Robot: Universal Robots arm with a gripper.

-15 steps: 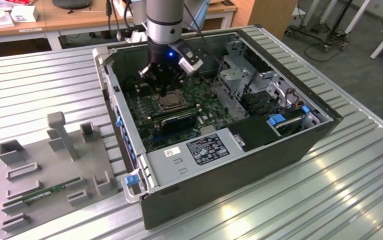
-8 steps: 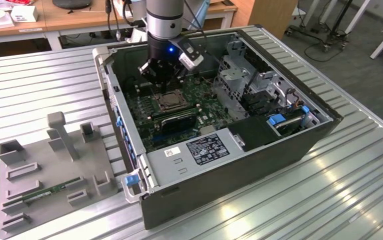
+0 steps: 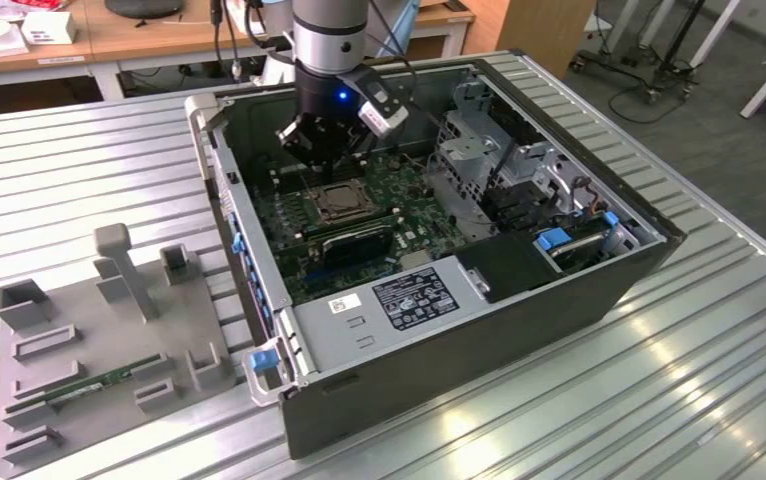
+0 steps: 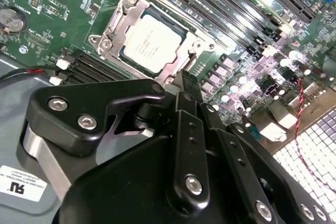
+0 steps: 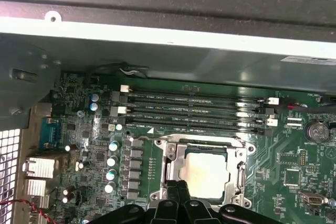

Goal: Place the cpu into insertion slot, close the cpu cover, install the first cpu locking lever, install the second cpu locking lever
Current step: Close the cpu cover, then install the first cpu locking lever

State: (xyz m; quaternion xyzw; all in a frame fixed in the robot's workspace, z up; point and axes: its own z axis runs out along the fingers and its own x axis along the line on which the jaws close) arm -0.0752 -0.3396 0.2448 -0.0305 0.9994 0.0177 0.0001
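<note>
Worktop [image 3: 63, 170]: ribbed metal; it carries everything here.
Grey tray [image 3: 36, 400]: at the worktop's corner on the exterior view's left, with a green memory stick [image 3: 96, 382] lying in it.
Computer case [image 3: 490, 340]: open, in the middle of the worktop, with the green circuit board [image 3: 356, 215] on its floor.
Arm [image 3: 327, 40]: comes straight down from the far edge into the case, wrist vertical; its upper part is cut off by the frame.
Hand [image 3: 319, 165]: hangs just above the socket, clenched, fingertips [image 5: 178, 186] together with nothing seen between them.
Cpu [image 4: 152, 43]: lies flat in the insertion slot [image 4: 107, 43], near the case's far wall and apart from the hand.
Cpu cover [image 4: 181, 59]: lies down around the cpu, whose face shows through the cut-out.
Memory slots [image 5: 199, 108]: long, black, just beside the socket.
Hard to tell: the hand hides the socket's near edge in both wrist views, and I cannot tell whether the levers are latched.
</note>
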